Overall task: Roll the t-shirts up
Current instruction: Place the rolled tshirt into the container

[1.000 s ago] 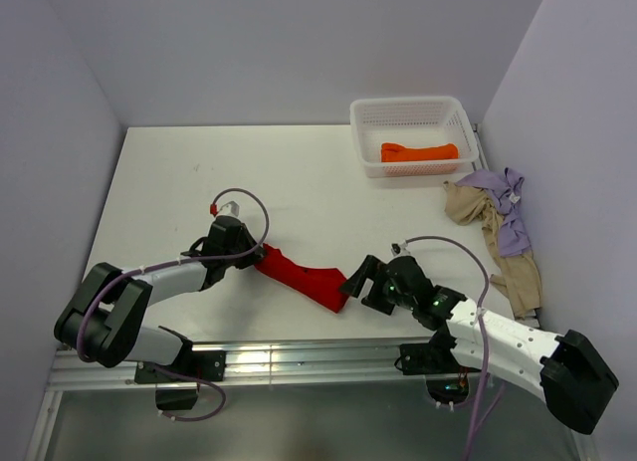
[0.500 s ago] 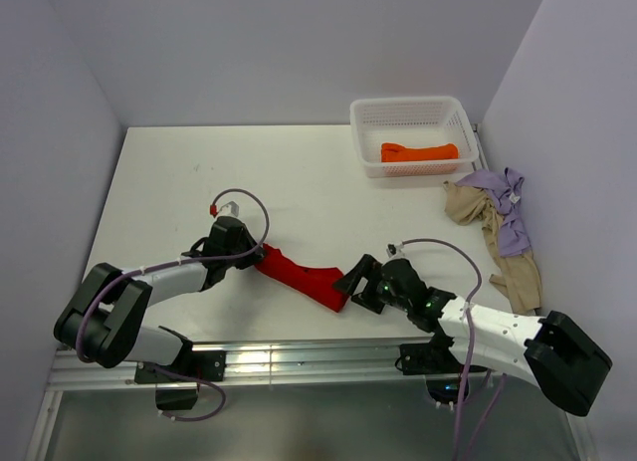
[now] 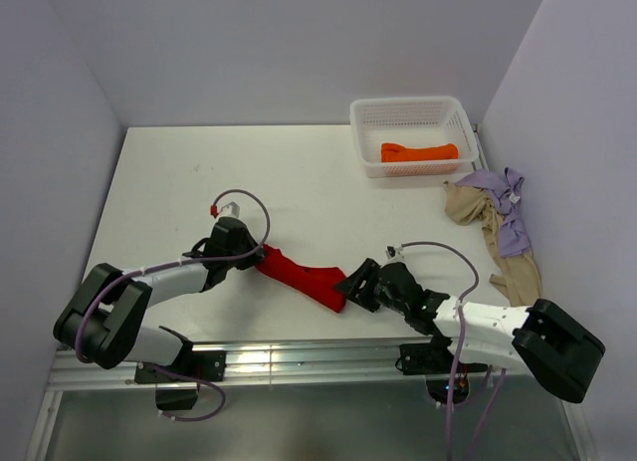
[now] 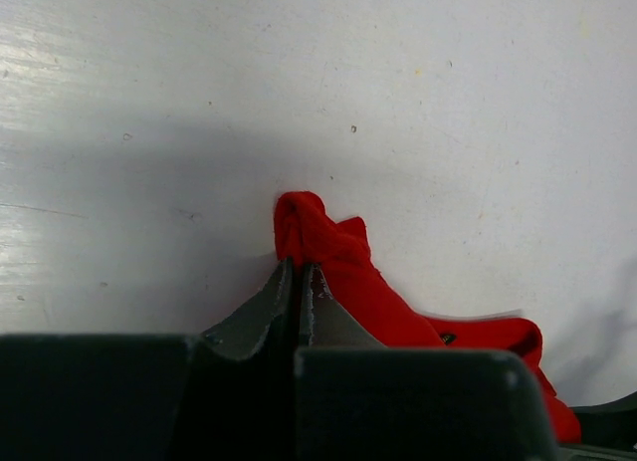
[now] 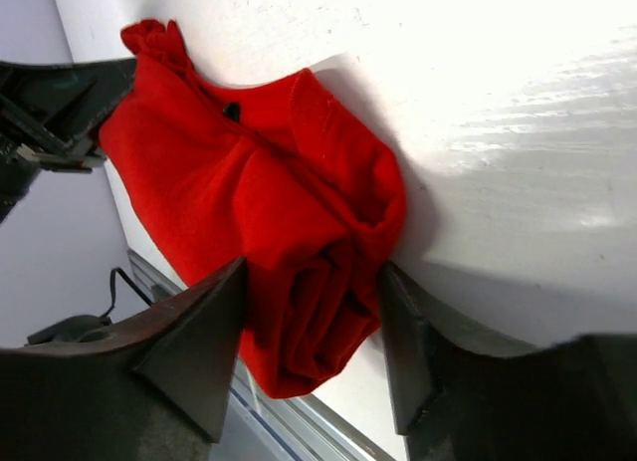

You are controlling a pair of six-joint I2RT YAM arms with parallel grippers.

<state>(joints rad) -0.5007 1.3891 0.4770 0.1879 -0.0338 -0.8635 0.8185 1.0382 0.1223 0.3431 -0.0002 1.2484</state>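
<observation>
The bright red t-shirt (image 3: 299,275) lies rolled into a long strip on the table near the front edge. My left gripper (image 3: 261,252) is shut on its left end; the left wrist view shows the fingertips (image 4: 296,267) pinching the bunched red cloth (image 4: 358,272). My right gripper (image 3: 348,287) is open at the strip's right end. In the right wrist view its fingers (image 5: 311,282) stand on either side of the rolled red end (image 5: 259,202). The orange t-shirt (image 3: 418,152) lies rolled in the basket. The lilac t-shirt (image 3: 508,212) and the beige t-shirt (image 3: 493,252) lie crumpled at the right edge.
The white mesh basket (image 3: 408,105) stands at the back right. The metal rail (image 3: 299,359) runs along the table's near edge, just in front of the red strip. The walls close in on the left, back and right.
My right gripper has slid left along the table up to the red strip's right end, and its arm has dropped lower. The left gripper and the shirt have not moved.
</observation>
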